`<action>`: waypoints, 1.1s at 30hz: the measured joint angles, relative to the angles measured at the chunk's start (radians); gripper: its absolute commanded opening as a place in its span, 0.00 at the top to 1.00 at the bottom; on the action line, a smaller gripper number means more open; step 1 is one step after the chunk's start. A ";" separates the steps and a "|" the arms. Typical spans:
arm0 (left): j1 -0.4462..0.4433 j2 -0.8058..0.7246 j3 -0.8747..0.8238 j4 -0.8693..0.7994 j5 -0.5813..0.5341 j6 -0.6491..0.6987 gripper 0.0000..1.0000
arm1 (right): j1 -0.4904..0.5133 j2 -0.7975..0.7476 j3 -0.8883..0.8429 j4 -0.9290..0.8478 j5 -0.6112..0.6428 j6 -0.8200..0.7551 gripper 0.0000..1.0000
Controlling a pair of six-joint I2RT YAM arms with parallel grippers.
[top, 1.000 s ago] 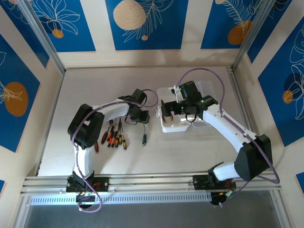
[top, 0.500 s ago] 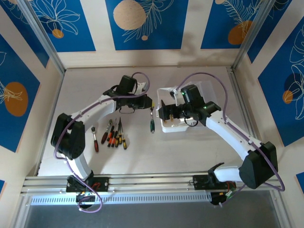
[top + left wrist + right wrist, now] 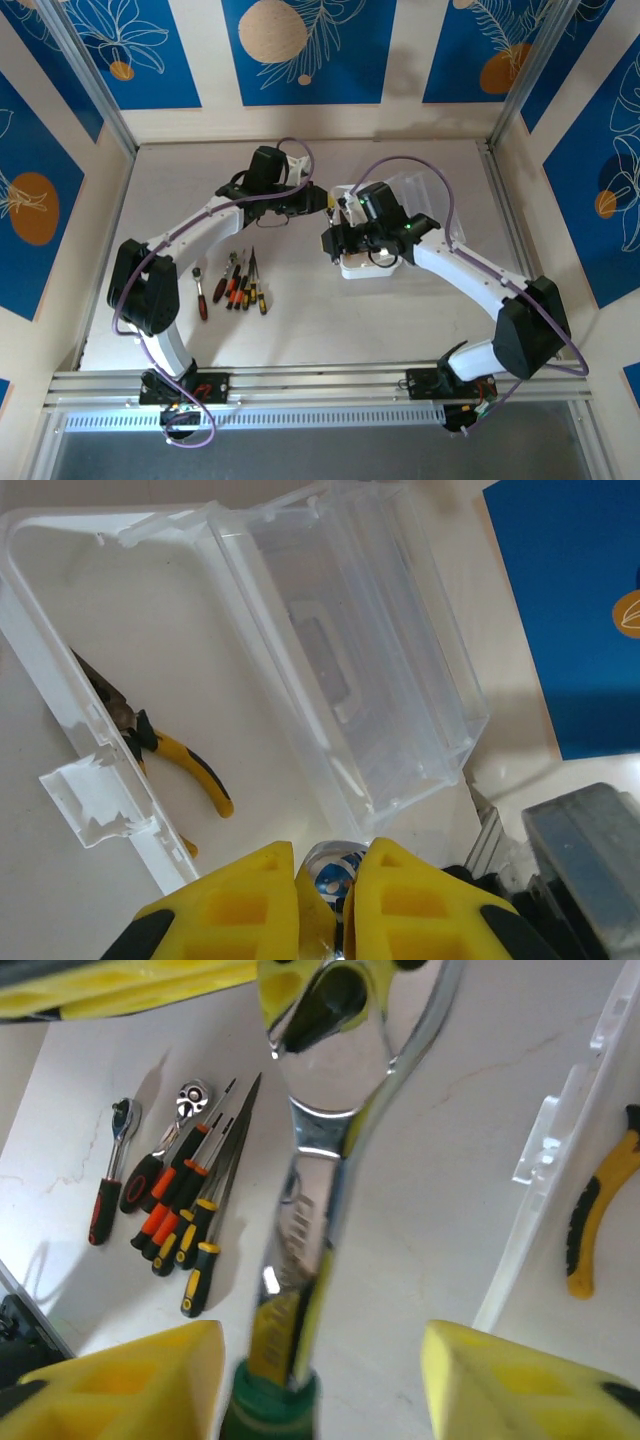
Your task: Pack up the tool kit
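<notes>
Top view: the left tool (image 3: 322,203) and the right tool (image 3: 333,240) meet just beside the open case (image 3: 362,268) on the worktop (image 3: 300,320). The screwdrivers (image 3: 245,285) lie well apart, to the left.
Left wrist: the left tool pinches the head of a chrome wrench (image 3: 332,872). Yellow pliers (image 3: 185,770) already lie in the case.
Right wrist: the right tool's fingers are spread either side of the wrench's green handle.
Handling: the wrench looks stiff, fairly heavy and slick on the chrome, so the green handle seems the safer hold.

Left end effector (image 3: 325,880) carried the wrench (image 3: 320,1160) to right end effector (image 3: 325,1365).
</notes>
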 measured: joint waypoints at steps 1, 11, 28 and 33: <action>0.000 0.000 0.000 0.003 0.000 0.000 1.00 | 0.004 0.004 0.006 0.002 0.002 0.000 0.66; 0.006 -0.001 0.000 0.029 0.017 0.006 0.52 | 0.003 0.004 0.027 -0.006 0.014 0.016 1.00; 0.246 -0.340 -0.184 -0.323 -0.351 0.274 0.00 | -0.220 0.074 0.161 -0.301 0.258 -0.109 1.00; 0.259 -0.376 -0.318 -0.364 -0.391 0.295 0.00 | -0.229 0.178 0.212 -0.355 0.370 -0.158 1.00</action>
